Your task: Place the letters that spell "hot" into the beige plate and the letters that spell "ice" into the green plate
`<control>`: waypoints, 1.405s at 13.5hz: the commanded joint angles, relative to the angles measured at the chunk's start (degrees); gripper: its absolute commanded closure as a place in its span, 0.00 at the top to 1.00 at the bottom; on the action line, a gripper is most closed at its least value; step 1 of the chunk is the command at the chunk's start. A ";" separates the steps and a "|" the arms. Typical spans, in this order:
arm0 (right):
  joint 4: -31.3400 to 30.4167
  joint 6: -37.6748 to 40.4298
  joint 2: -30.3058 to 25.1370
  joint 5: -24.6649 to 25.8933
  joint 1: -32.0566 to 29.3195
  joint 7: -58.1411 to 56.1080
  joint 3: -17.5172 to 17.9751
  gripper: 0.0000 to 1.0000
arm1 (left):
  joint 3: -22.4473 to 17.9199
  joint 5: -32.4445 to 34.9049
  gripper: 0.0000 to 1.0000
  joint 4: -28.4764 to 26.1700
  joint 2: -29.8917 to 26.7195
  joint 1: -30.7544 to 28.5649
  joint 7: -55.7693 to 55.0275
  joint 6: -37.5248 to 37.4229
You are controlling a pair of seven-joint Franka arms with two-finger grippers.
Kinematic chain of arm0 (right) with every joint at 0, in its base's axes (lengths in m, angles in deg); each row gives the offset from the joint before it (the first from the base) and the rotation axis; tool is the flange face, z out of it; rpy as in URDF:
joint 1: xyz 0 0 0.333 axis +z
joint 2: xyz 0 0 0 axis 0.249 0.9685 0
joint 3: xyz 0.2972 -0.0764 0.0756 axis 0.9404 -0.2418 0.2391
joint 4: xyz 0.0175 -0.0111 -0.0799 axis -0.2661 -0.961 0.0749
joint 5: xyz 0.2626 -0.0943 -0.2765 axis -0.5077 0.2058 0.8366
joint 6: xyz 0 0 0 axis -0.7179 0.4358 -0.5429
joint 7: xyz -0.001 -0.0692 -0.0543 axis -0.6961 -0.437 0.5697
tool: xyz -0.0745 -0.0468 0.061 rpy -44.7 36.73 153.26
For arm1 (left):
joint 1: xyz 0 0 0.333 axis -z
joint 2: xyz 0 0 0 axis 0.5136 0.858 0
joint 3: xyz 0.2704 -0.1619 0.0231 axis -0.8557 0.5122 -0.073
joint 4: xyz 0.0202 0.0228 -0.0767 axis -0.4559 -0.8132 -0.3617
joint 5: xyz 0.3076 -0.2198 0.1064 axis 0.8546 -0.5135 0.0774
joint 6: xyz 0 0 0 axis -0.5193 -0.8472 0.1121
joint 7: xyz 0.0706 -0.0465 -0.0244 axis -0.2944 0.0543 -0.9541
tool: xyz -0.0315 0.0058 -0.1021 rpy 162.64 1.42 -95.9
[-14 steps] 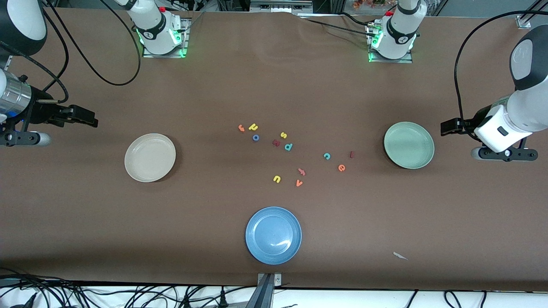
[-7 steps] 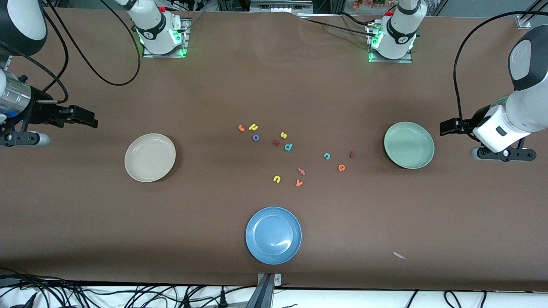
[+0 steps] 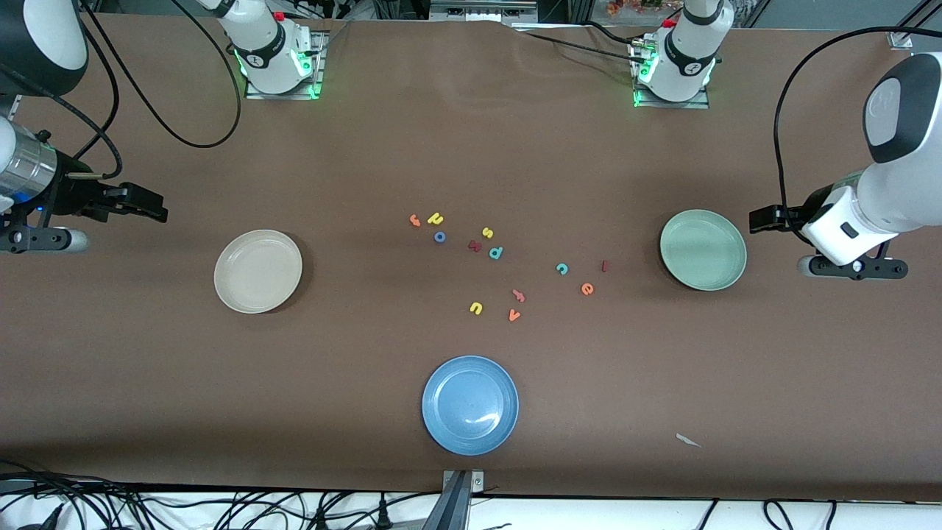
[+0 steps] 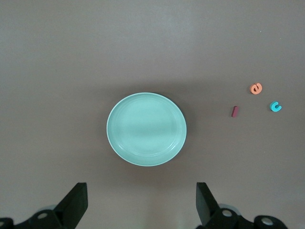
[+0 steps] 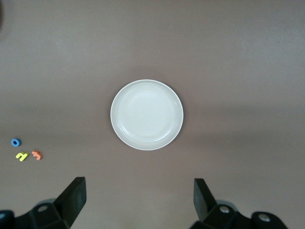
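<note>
Two grippers are hanging in the air with their fingers spread wide and nothing between them. The left gripper (image 3: 762, 219) is hovering over the table at the left arm's end, just beside the green plate (image 3: 703, 249), which is lying empty. Farther out from it toward the middle of the table, the red i (image 3: 605, 266), the orange e (image 3: 586, 288) and the teal c (image 3: 562, 269) are lying close together on the table. The right gripper (image 3: 151, 206) is hovering over the right arm's end, near the beige plate (image 3: 257, 271), also empty. Well out from it toward the middle, the orange t (image 3: 415, 220), the yellow h (image 3: 436, 218) and the blue o (image 3: 439, 237) are sitting in a tight cluster.
</note>
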 commanded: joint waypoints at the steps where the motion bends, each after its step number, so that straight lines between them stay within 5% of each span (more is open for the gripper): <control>1: -1.19 -0.61 -1.29 0.99 0.05 0.59 0.29 1.00 | -0.44 -1.54 1.00 -0.14 0.00 0.45 0.38 0.31; 19: -1.19 -0.61 -1.29 0.99 0.05 0.50 0.29 1.00 | -0.79 -0.84 1.00 0.48 0.27 -3.77 1.17 0.31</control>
